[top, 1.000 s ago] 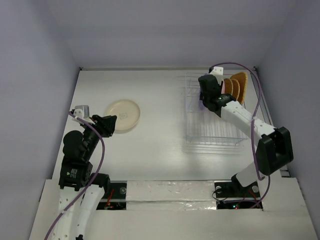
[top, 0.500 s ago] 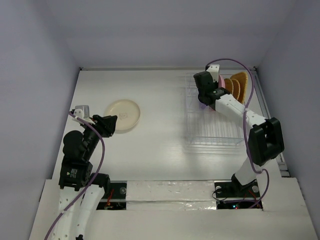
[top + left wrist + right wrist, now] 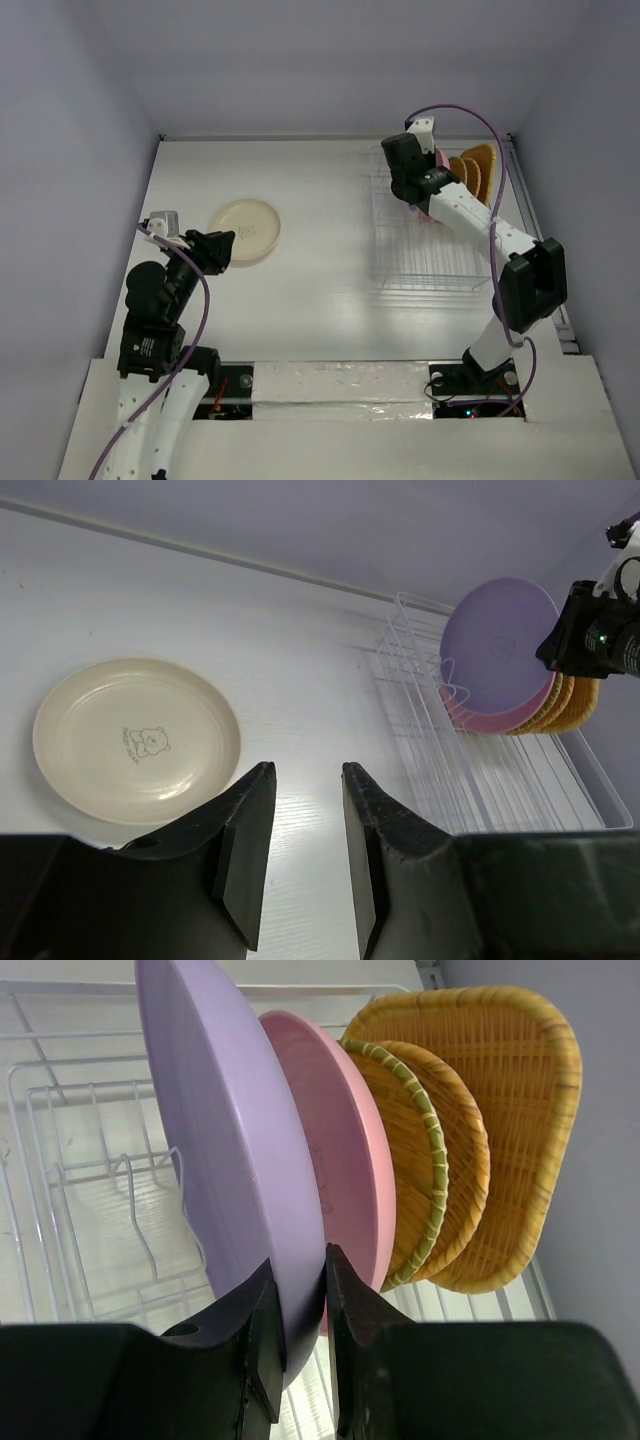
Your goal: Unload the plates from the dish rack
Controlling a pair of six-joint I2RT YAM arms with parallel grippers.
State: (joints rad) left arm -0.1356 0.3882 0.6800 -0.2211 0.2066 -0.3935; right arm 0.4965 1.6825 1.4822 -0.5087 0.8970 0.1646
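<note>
White table [image 3: 320, 200], dish rack [image 3: 415, 268] holding pink plate [image 3: 345, 1150], orange plates [image 3: 500, 1110]

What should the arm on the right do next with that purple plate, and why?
Probably raise it straight up. The right end effector is shut on the rim of the purple plate, which stands on edge at the rack close beside the pink plate; a sideways pull might knock that neighbor or catch the wires.
</note>
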